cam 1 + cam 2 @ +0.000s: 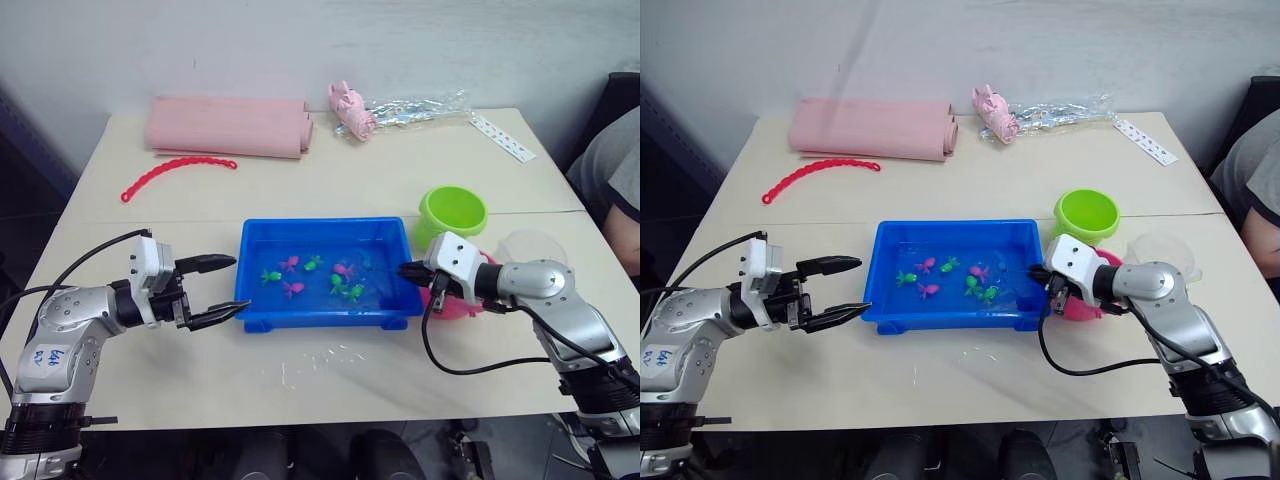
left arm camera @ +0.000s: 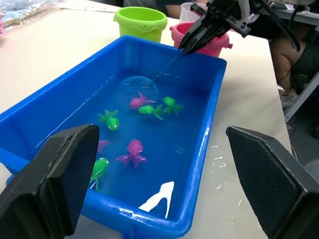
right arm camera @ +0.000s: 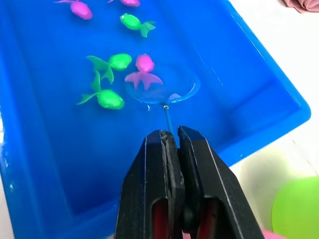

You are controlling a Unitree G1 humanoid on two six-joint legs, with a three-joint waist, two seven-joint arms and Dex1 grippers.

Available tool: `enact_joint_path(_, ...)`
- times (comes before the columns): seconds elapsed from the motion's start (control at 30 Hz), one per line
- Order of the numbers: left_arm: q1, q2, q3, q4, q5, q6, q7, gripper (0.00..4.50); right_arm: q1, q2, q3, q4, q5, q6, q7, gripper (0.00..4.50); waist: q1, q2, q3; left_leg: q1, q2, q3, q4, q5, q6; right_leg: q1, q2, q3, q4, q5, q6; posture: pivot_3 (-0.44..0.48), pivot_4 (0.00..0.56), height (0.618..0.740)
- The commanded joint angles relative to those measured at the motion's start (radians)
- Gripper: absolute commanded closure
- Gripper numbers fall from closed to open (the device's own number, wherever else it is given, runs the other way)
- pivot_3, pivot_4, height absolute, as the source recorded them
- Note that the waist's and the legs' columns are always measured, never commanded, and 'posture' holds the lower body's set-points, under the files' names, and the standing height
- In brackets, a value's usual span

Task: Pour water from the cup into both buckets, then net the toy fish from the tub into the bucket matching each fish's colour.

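One blue tub (image 1: 325,310) sits at the table's centre, holding water and seven toy fish (image 1: 291,289): three pink and four green, as counted in the left wrist view; two buckets stand at about three o'clock from the tub, one lime green bucket (image 1: 452,213) farther back and one pink bucket (image 2: 212,47) nearer, just beside the tub's right end; one clear cup (image 1: 530,247) stands just right of the pink bucket, behind the right forearm; one net (image 3: 163,85) lies in the water, its ring around a pink fish (image 3: 143,71) with two green fish just beside it.

The right gripper (image 3: 175,144) reaches in from three o'clock over the tub's right rim, its two fingers pressed tight together on the net's thin handle, which slants down to the ring; the left gripper (image 1: 212,292) is held level at nine o'clock from the tub, fingers spread wide and empty, their tips near the tub's left wall, one farther back than the other.
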Motion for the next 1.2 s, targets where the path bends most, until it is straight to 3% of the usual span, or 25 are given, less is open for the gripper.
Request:
enact_joint_path(0.03, 0.001, 0.018, 0.012, -0.002, -0.002, -0.004, -0.007, 0.03, 0.0, 0.011, -0.04, -0.027, 0.014, 0.0, -0.013, 4.5, 0.0, 0.0, 0.0, 0.0, 0.0, 0.0, 0.0, 0.0, 0.0, 0.0, 0.0, 0.0, 0.0, 0.0, 0.0, 0.0, 0.15, 0.74)
enact_joint_path(0.93, -0.034, 0.012, -0.005, 0.052, 0.016, -0.028, -0.017, 0.03, 0.054, 0.146, -0.073, -0.059, 0.077, 0.093, -0.097, 4.5, 0.0, 0.0, 0.0, 0.0, 0.0, 0.0, -0.002, 0.0, 0.0, 0.0, 0.0, 0.0, -0.002, 0.0, 0.0, 0.0, 0.15, 0.74)
enact_joint_path(1.2, -0.028, 0.013, -0.003, 0.056, 0.016, -0.03, -0.019, 0.03, 0.071, 0.137, -0.105, -0.072, 0.105, 0.098, -0.083, 4.5, 0.0, 0.0, 0.0, 0.0, 0.0, 0.0, -0.002, 0.0, -0.001, 0.0, 0.0, 0.0, -0.003, 0.0, 0.0, 0.0, 0.15, 0.74)
